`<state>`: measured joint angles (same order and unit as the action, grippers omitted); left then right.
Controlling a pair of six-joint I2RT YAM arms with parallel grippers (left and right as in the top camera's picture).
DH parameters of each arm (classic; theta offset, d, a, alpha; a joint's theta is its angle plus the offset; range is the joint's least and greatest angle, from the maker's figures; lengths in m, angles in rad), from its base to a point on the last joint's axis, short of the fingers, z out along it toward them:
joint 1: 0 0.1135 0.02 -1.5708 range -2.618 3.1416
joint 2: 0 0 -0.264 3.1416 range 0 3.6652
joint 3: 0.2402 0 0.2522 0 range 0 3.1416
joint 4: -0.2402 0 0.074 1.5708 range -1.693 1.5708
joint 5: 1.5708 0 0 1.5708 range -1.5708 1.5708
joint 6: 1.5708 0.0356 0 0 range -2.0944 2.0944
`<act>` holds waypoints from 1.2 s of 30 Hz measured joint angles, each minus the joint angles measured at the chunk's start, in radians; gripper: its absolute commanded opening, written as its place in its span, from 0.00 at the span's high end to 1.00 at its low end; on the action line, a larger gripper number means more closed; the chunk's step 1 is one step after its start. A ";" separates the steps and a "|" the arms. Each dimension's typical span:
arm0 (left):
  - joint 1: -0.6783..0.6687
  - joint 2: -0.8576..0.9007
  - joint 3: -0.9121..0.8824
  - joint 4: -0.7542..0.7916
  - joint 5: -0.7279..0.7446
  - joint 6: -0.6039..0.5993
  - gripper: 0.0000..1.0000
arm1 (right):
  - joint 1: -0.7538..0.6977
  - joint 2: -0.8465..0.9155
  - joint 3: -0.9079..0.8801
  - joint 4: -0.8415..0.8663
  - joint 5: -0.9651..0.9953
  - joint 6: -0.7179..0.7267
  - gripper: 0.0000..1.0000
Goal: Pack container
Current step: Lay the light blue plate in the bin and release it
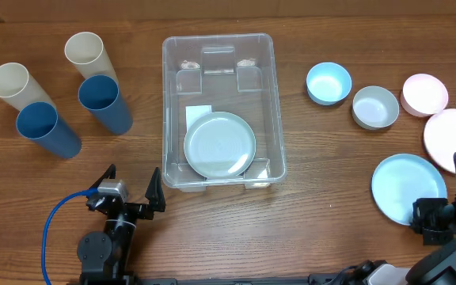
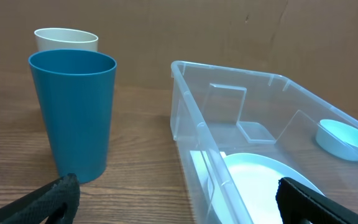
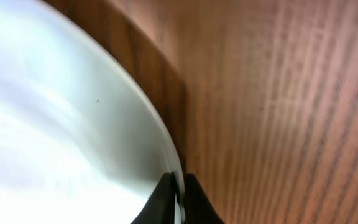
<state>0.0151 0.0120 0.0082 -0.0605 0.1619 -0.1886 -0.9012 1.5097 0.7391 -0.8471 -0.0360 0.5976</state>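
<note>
The clear container (image 1: 218,38) stands at the table's centre with a pale green plate (image 1: 219,145) flat inside it. My left gripper (image 1: 131,190) is open and empty just off its front left corner. In the left wrist view the container's near wall (image 2: 229,70) appears ahead between the fingers, and the plate (image 2: 260,180) shows inside. My right gripper (image 1: 424,212) is shut on the near rim of a light blue plate (image 1: 406,184) at the right. The right wrist view shows the fingertips (image 3: 178,186) pinching that rim (image 3: 73,112).
Two blue cups (image 1: 101,99) (image 1: 42,127) and two cream cups (image 1: 85,51) (image 1: 10,81) stand at the left. A blue bowl (image 1: 328,82), a grey bowl (image 1: 374,107), a pink bowl (image 1: 424,93) and a pink plate (image 1: 454,136) sit at the right.
</note>
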 measured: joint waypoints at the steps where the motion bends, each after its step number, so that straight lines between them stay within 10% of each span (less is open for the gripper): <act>1: 0.000 0.000 0.000 0.000 0.000 0.000 0.00 | 0.014 0.000 0.000 0.012 0.000 0.000 0.96; 14: 0.000 0.000 0.000 0.000 0.000 0.000 0.00 | 0.391 -0.288 0.233 -0.261 -0.042 -0.026 0.96; 20: 0.000 0.000 0.000 0.000 0.000 0.000 0.00 | 0.816 -0.462 0.507 -0.317 -0.120 -0.073 0.96; 25: 0.000 0.000 0.000 0.000 0.000 0.000 0.00 | 1.268 -0.258 0.518 -0.079 -0.117 -0.041 0.96; 34: 0.000 0.000 0.000 0.000 0.000 0.000 0.00 | 1.409 0.158 0.523 0.020 -0.067 -0.029 0.96; 36: 0.000 0.000 0.000 0.000 0.000 0.000 0.00 | 1.421 0.173 0.523 0.027 -0.063 -0.029 0.62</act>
<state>0.0151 0.0120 0.0082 -0.0605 0.1619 -0.1886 0.5201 1.6825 1.2617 -0.8204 -0.0994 0.5690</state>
